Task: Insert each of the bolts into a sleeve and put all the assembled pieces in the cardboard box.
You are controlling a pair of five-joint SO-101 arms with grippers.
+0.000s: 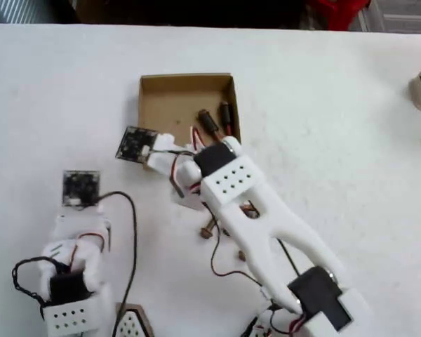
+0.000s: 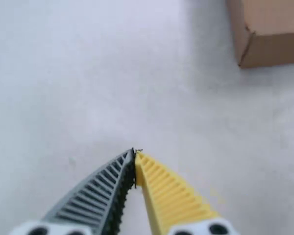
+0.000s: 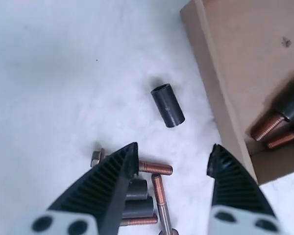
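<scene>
Left hand [image 2: 135, 155]: closed on nothing, its grey and yellow fingers [image 2: 169, 193] meeting at the tips over bare tabletop [image 2: 88, 73].
Left arm [image 1: 74, 281]: folded at the near left of the tabletop, well apart from the box.
Right hand [image 3: 174, 149]: open and holding nothing, its 2 black fingers spread wide above the loose parts just outside the box.
Right arm [image 1: 266, 217]: reaches from the near right edge to the box's near side.
Cardboard box [image 1: 172, 105]: open-topped and flat on the tabletop, towards the far middle. 1 of its corners shows in the left wrist view.
Assembled pieces [image 3: 277, 120]: 2, each a dark sleeve with a copper thread sticking out. They lie side by side inside the box, in the part nearest the right arm.
Loose sleeve [image 3: 167, 105]: 1, black, on its side on the tabletop, just beside the box's outer wall but apart from it.
Bolts [image 3: 156, 169]: 2 copper ones on the tabletop by the right hand, roughly at a right angle to each other.
Other sleeves [image 3: 137, 188]: 2 black ones side by side, partly hidden under 1 finger, just beside the bolts. A copper thread shows next to them, and I cannot tell whether it sits in a sleeve.
</scene>
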